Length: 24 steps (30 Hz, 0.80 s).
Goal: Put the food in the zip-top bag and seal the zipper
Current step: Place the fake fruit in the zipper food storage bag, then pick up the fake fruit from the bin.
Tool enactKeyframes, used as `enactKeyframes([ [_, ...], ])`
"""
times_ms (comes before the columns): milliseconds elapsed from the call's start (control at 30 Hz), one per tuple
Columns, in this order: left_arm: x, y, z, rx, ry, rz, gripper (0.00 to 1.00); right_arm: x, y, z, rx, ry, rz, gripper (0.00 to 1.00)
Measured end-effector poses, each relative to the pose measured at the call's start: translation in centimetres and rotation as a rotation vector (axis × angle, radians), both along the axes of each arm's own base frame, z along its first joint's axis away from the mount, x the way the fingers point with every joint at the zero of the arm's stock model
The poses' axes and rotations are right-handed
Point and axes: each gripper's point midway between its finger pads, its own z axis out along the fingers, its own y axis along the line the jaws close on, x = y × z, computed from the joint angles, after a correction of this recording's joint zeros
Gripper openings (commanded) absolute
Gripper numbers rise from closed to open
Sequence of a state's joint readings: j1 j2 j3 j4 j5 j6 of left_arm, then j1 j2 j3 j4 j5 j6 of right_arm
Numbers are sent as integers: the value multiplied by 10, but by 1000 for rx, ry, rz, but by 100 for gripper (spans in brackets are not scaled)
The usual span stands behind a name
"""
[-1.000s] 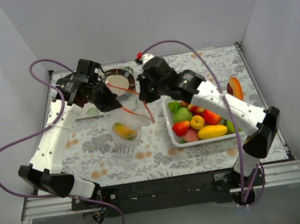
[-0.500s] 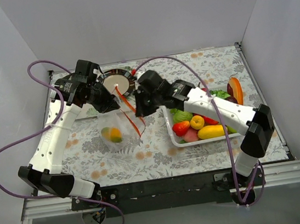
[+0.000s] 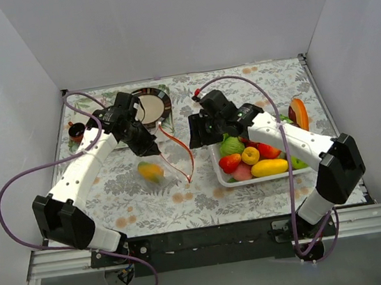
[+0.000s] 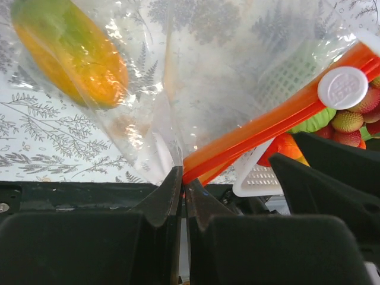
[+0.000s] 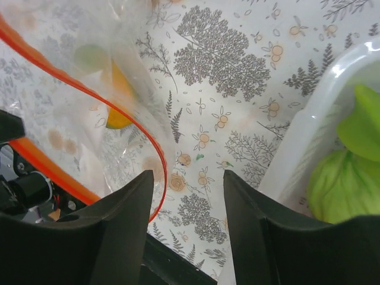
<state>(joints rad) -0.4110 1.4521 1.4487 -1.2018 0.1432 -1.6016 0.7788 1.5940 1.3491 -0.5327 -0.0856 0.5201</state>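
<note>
Now that the right tool (image 5: 189,183) has let go of the zipper (image 4: 267,124), its jaws stand apart, empty, over the counter (image 3: 113,195) at centre frame. We see the left tool (image 4: 181,177) clamped shut on the bag (image 3: 159,160) by one edge of its opening, left of centre. The clear, crinkly film has slumped onto the counter with one glossy orange-green fruit (image 4: 71,59) inside. The stiff orange-red strip bows open, so we judge loading can go on from the white lattice basket (image 5: 303,127) at right.
</note>
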Motion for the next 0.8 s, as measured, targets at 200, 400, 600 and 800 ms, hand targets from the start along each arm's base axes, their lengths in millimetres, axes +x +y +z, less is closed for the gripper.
enactKeyframes([
  [200, 11, -12, 2, -46, -59, -43, 0, 5, -31, 51, -8, -148, -92, 66],
  [400, 21, -22, 4, -73, -98, -84, 0, 2, -105, 105, -79, -332, -304, 81],
  [600, 26, -28, 2, -84, -104, -117, 0, 1, -221, 95, -270, -356, -644, 89],
  [800, 30, -33, 10, -96, -129, -147, 0, 5, -312, 69, -368, -236, -912, 95],
])
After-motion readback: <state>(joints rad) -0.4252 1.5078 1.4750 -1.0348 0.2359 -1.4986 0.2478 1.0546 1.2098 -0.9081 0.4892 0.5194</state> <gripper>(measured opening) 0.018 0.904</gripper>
